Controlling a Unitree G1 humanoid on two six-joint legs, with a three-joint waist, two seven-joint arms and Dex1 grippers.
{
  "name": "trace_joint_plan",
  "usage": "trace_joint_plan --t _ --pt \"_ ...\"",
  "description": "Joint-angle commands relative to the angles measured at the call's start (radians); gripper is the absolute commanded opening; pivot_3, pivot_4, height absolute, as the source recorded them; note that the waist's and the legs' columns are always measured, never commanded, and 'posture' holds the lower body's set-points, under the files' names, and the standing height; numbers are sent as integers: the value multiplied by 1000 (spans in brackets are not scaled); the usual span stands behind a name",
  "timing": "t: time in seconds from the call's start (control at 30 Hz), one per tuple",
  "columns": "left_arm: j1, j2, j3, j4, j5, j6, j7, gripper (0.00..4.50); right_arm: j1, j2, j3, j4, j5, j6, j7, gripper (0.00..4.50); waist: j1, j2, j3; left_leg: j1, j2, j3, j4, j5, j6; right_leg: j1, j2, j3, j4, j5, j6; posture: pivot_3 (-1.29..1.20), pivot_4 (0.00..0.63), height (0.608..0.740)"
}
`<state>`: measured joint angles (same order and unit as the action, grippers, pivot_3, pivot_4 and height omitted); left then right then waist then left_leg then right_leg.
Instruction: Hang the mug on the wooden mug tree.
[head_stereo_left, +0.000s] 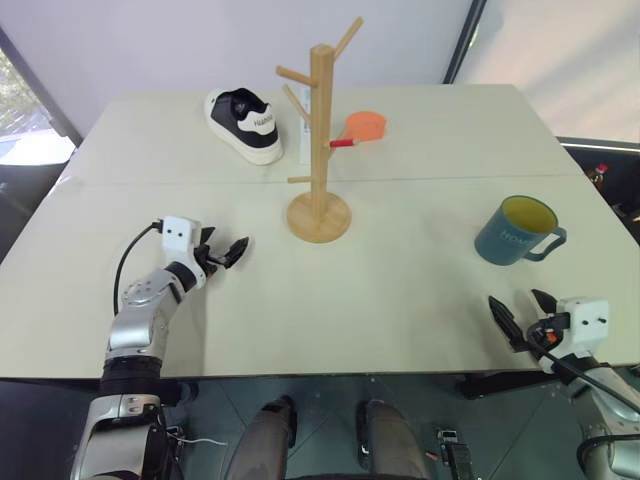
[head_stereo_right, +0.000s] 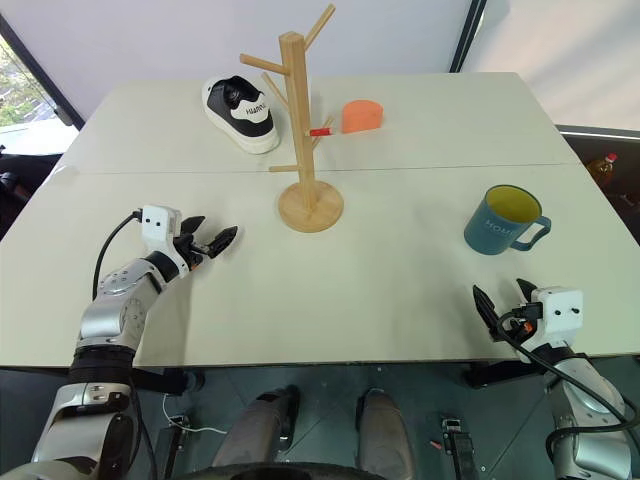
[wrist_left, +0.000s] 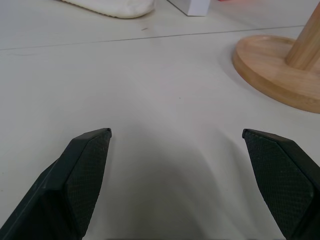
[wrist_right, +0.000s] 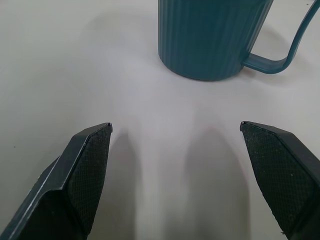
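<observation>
At the worktop's (head_stereo_left: 400, 300) near-left, about eight o'clock from the wooden mug tree (head_stereo_left: 320, 150), the left arm lies low over the surface with its forearm angled forward and inward. The left gripper (head_stereo_left: 228, 253) points roughly level toward the middle of the worktop, its fingers spread wide and holding nothing, close above bare surface. The left wrist view puts both black textured fingers (wrist_left: 80, 180) well apart, with the tree's round disc base and the foot of its post ahead, and the white sole of the sneaker (head_stereo_left: 245, 123) beyond a seam in the worktop.

At the centre, the mug tree stands upright on its disc base, pegs angling out from the post. The black-and-white sneaker lies at about ten o'clock from it, and a small orange dish (head_stereo_left: 366, 125) at about one o'clock, beside a red-tipped object I cannot identify.

At about four o'clock from the tree, the mug (head_stereo_left: 516, 232) stands upright on the worktop, yellow inside, its handle turned right, touched by nothing.

At the near-right edge, the right gripper (head_stereo_left: 520, 310) points forward, nearly level, fingers fully apart and empty. The right wrist view shows the mug's ribbed wall and thin handle ahead of the fingers (wrist_right: 82, 175), clear of them.
</observation>
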<state>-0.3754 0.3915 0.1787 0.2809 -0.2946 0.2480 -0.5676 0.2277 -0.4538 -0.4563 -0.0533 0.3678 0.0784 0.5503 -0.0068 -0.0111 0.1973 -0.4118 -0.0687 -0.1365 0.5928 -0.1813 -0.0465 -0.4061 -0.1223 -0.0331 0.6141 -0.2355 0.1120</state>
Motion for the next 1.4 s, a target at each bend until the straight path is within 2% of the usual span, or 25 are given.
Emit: trace_joint_plan --t 0.03,0.27,0.5,0.7,0.83,1.0,1.4 --pt "1 7 10 -41 -9 -22 -6 4500 11 -2 -15 -21 2 -26 -6 4285 0 0 0 0 0 0 0 0 0 0 0 0 0 0 0 0 150 740" --pt "22 9 6 -93 -45 17 -43 4500 18 -8 -29 -7 1 -24 -20 4285 -1 0 0 0 0 0 0 0 0 0 0 0 0 0 0 0 150 740" --pt "87 7 -47 -287 -135 90 -159 4500 -13 -9 -57 16 21 -18 -55 4285 -1 0 0 0 3 1 0 0 0 0 0 0 0 0 0 0 150 740" --pt "123 45 -225 -529 -184 168 -313 4500 -71 -28 -94 85 -14 -32 -125 4285 -1 1 0 -1 3 2 0 0 0 0 0 1 -1 0 -1 0 150 740" --pt "102 34 -311 -621 -210 205 -353 4500 -144 -38 -104 162 -44 -47 -185 4285 -3 2 -1 -1 3 3 0 0 0 0 -1 1 -2 0 -1 0 150 740" --pt "54 4 -368 -642 -212 221 -348 4500 -245 -61 -84 244 -65 -68 -219 4285 -4 3 -1 0 3 4 1 2 3 0 0 1 -2 0 -1 0 150 740" --pt "54 21 -353 -642 -202 218 -333 4500 -395 -95 -43 359 -102 -85 -223 4285 -4 3 -1 0 1 4 1 2 4 0 1 2 -1 1 -1 0 150 740"
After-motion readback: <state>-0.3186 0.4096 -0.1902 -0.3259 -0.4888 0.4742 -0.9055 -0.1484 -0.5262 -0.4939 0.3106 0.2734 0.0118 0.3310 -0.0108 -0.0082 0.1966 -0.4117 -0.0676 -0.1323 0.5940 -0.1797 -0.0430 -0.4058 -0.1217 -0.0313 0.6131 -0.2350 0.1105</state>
